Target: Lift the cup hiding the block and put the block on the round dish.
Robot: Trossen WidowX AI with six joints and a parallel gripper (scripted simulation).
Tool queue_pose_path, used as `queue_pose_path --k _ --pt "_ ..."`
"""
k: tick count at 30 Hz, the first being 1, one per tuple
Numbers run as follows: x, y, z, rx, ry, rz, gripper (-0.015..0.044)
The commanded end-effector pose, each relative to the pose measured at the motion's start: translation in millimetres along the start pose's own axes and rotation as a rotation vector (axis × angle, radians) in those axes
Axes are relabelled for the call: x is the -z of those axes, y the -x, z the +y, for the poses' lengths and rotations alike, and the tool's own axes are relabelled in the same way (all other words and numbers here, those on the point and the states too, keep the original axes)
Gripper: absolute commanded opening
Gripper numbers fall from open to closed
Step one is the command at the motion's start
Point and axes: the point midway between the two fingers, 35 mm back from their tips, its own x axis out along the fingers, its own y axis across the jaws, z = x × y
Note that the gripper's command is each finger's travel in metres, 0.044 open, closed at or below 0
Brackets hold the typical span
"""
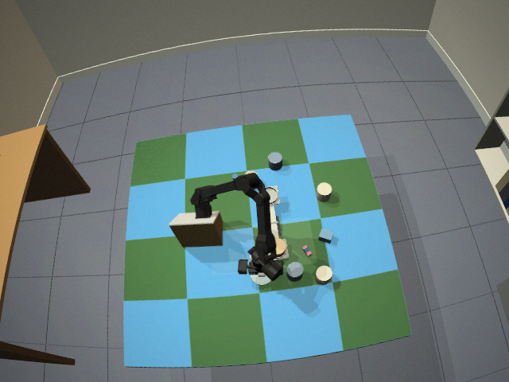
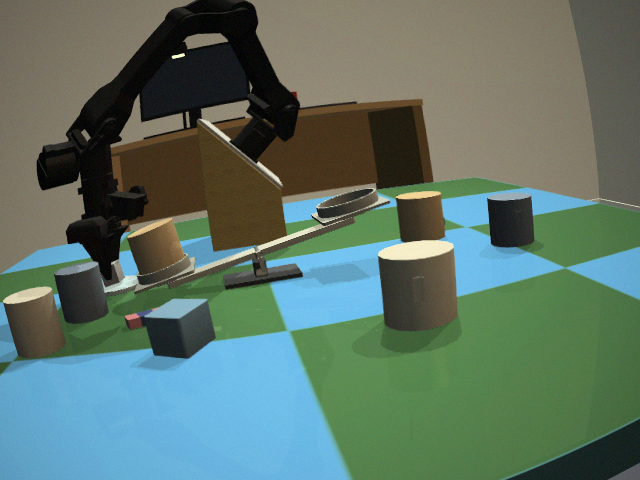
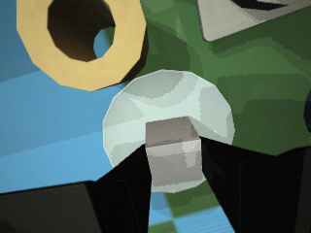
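Observation:
My gripper (image 1: pixel 261 274) (image 2: pixel 110 274) (image 3: pixel 170 146) points down at the round dish and is shut on the grey block (image 2: pixel 116 270) (image 3: pixel 172 167). The block is upright at the pale round dish (image 1: pixel 259 282) (image 2: pixel 127 284) (image 3: pixel 127 109) and appears to rest on it. One tan cup (image 1: pixel 281 247) (image 2: pixel 156 248) stands tilted on the low end of the balance (image 2: pixel 290 240) (image 1: pixel 273 213). The raised pan (image 1: pixel 271 194) (image 2: pixel 348 203) holds no cup. The other tan cup (image 2: pixel 421 217) stands upright off the balance, mostly hidden by the arm in the top view. No cup is above the dish.
A tan hollow ring (image 3: pixel 34 29) is beside the dish. A grey-blue cylinder (image 1: pixel 294 271) (image 2: pixel 81 293) and a cream cylinder (image 1: pixel 324 274) (image 2: pixel 34 322) stand on its other side. A blue box (image 1: pixel 325 235) (image 2: pixel 180 328) and a red-and-blue block (image 1: pixel 307 250) are nearby.

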Motion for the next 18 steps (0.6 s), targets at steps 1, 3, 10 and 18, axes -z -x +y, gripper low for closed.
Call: queue_pose_path --k 1,3,10,18 --pt "0.0 0.2 -0.2 0.0 0.002 0.0 0.0184" --pt "0.0 0.2 -0.2 0.0 0.002 0.0 0.0236" --pt "0.1 2.0 -0.4 0.0 0.001 0.0 0.042" --pt "0.5 58.4 0.1 0.003 -0.005 -0.001 0.044"
